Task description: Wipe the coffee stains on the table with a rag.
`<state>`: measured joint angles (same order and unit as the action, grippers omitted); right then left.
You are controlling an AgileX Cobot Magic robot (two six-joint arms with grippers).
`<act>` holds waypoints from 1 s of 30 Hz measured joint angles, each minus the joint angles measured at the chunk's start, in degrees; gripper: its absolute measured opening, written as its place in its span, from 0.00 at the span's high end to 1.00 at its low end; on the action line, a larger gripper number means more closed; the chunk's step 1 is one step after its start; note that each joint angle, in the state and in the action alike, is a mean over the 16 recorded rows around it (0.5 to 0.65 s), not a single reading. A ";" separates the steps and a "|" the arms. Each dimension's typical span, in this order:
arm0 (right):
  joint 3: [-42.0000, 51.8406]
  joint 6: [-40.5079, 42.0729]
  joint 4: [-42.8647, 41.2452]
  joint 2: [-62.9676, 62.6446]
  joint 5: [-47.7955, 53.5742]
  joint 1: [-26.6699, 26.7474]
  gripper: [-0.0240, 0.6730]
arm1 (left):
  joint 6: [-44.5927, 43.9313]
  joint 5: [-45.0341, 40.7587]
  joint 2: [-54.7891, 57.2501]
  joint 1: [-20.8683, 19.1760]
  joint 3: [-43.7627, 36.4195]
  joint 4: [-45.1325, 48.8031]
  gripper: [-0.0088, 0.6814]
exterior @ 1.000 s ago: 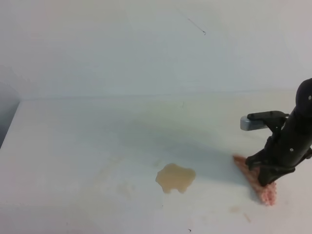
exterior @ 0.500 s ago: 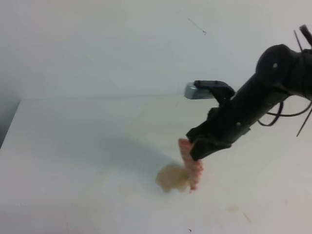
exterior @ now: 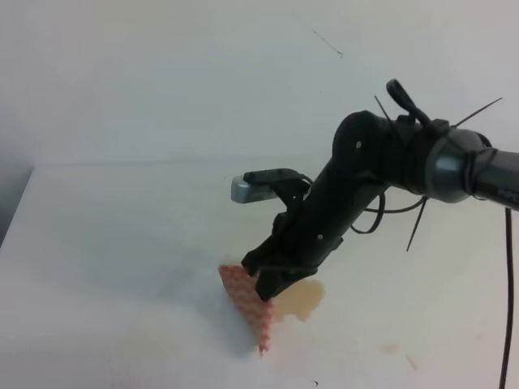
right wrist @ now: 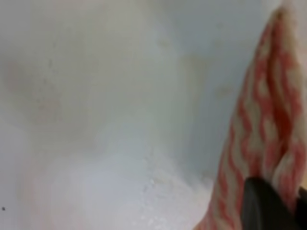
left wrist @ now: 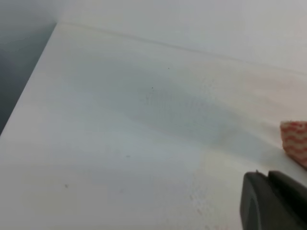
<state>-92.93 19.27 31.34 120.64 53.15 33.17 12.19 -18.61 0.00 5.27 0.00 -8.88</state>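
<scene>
One rag (exterior: 247,306), red-and-white wavy-striped, lies on the one white table (exterior: 113,243), spread just left of the single tan puddle of coffee stains (exterior: 302,298) and touching its left edge. One right gripper (exterior: 268,284) presses down at the rag's puddle-side edge, jaws pinched narrow on the cloth. The left gripper (left wrist: 271,201) shows only as a dark corner; its jaws cannot be told. No containers appear

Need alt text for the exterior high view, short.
A black right pincer, shut on a red-and-white wavy-striped rag, presses it onto a white table over the left edge of a tan coffee stain. A plain white wall stands behind.
</scene>
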 joint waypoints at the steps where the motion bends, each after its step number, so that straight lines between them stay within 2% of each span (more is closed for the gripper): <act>1: -0.17 -0.34 -0.47 0.64 0.04 0.12 0.94 | 0.00 0.00 0.00 0.00 0.00 0.00 0.99; 11: -0.43 -6.25 -9.95 4.25 0.50 0.19 0.93 | 0.00 0.00 0.00 0.00 0.00 0.00 0.99; 15: -0.49 -8.24 -13.52 4.51 0.81 0.19 0.89 | 0.00 0.00 0.00 0.00 0.00 0.00 0.99; 23: -2.08 -10.77 -17.15 3.75 1.63 0.19 0.66 | 0.00 0.00 0.00 0.00 0.00 0.00 0.99; 30: -5.53 -9.46 -17.87 2.33 2.18 1.43 0.46 | 0.00 0.00 0.00 0.00 0.00 0.00 0.99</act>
<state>-98.46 9.81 13.46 122.97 55.33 34.59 12.19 -18.61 0.00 5.27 0.00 -8.88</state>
